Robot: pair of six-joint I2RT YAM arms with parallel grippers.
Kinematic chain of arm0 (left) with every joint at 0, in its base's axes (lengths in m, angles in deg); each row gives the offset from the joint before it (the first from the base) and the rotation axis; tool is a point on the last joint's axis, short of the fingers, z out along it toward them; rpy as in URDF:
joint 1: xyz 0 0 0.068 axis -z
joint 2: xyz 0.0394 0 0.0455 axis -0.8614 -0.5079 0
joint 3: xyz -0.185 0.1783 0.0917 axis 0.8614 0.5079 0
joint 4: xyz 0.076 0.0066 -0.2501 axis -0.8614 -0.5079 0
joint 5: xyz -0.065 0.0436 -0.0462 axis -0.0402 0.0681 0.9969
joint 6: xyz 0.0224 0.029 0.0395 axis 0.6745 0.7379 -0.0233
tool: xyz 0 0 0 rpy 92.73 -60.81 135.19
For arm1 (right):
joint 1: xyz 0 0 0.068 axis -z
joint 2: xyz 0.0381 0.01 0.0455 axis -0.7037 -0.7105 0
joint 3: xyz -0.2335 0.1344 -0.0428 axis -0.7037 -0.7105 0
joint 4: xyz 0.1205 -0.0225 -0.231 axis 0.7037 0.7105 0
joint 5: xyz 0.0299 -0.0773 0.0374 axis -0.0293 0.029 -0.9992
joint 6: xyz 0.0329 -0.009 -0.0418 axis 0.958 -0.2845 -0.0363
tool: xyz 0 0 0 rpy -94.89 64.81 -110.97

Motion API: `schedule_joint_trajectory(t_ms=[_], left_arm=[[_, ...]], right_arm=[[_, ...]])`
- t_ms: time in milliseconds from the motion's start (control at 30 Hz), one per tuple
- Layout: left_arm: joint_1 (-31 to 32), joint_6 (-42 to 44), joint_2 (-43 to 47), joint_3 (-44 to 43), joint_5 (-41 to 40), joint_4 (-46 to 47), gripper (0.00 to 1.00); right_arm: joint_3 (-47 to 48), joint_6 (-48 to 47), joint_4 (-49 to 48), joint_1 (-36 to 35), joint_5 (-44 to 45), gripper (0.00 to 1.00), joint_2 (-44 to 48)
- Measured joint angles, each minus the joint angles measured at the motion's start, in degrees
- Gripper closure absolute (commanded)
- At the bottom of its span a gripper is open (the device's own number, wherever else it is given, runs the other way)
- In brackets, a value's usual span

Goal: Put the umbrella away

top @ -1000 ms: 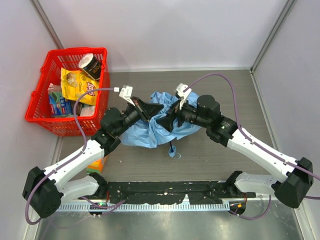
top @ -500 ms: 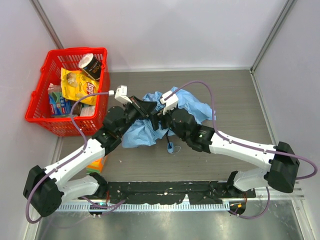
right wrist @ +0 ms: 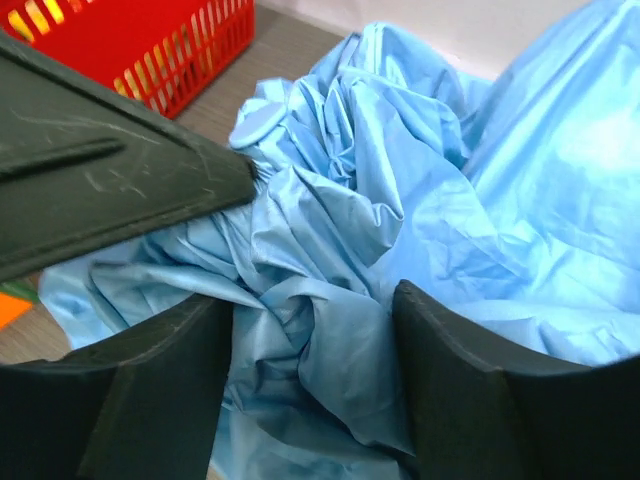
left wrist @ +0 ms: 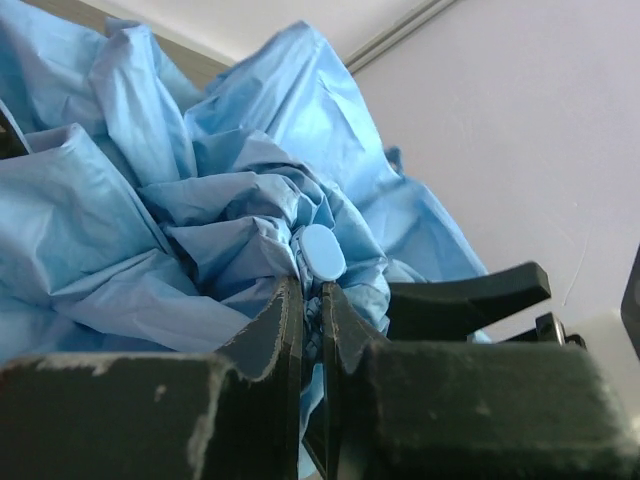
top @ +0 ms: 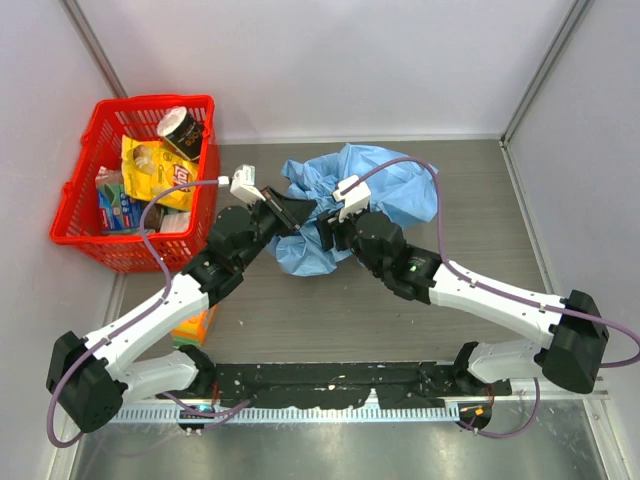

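The umbrella is a crumpled heap of light blue cloth at the table's middle; its shaft and handle are hidden. My left gripper comes at its left side. In the left wrist view this gripper is shut on a thin fold of the cloth, just under a pale blue round tab. My right gripper is right beside it. In the right wrist view the right gripper stands open, with a thick bunch of umbrella cloth filling the gap between its fingers.
A red basket with snack packets and a cup stands at the back left, also seen in the right wrist view. An orange box lies by the left arm. White walls close in on three sides.
The right gripper has moved a little toward the back and its jaws have narrowed around the cloth. The umbrella cloth has shifted up and to the back right; the shaft end near the front no longer shows.
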Motion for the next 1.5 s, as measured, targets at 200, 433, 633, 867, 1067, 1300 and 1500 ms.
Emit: schedule_joint_trajectory(t_ms=[200, 433, 633, 867, 1067, 1300, 1500], left_arm=[[0.0, 1.6, -0.2, -1.3, -1.4, -2.9, 1.00], [-1.4, 1.7, -4.2, -6.1, -6.3, -4.2, 1.00], [-1.8, -3.4, -7.1, -10.9, -12.0, -10.3, 1.00], [-2.4, -13.5, -6.4, -11.2, -16.1, -16.2, 1.00], [-5.7, -14.3, -0.5, -10.9, -16.2, -20.1, 1.00], [-8.4, -22.1, 3.5, -4.9, -10.7, -15.8, 1.00], [-9.0, -27.5, 3.0, -1.8, -5.3, -15.8, 1.00]], right_arm=[[1.7, -0.9, 12.3, 2.5, -11.0, 0.22, 5.2], [4.2, 2.1, 22.3, 2.1, -26.7, 0.28, 16.3], [4.5, 3.8, 18.6, -3.4, -34.4, 0.95, 16.8], [-10.8, -2.1, -6.1, -7.8, -36.4, 0.99, 7.6], [-7.2, -11.1, -6.5, -7.9, -39.4, 0.99, -3.6], [-2.5, -17.3, -5.5, -7.9, -40.9, 0.99, -5.7], [-0.8, -21.4, -5.6, -7.1, -40.3, 0.99, -6.9]])
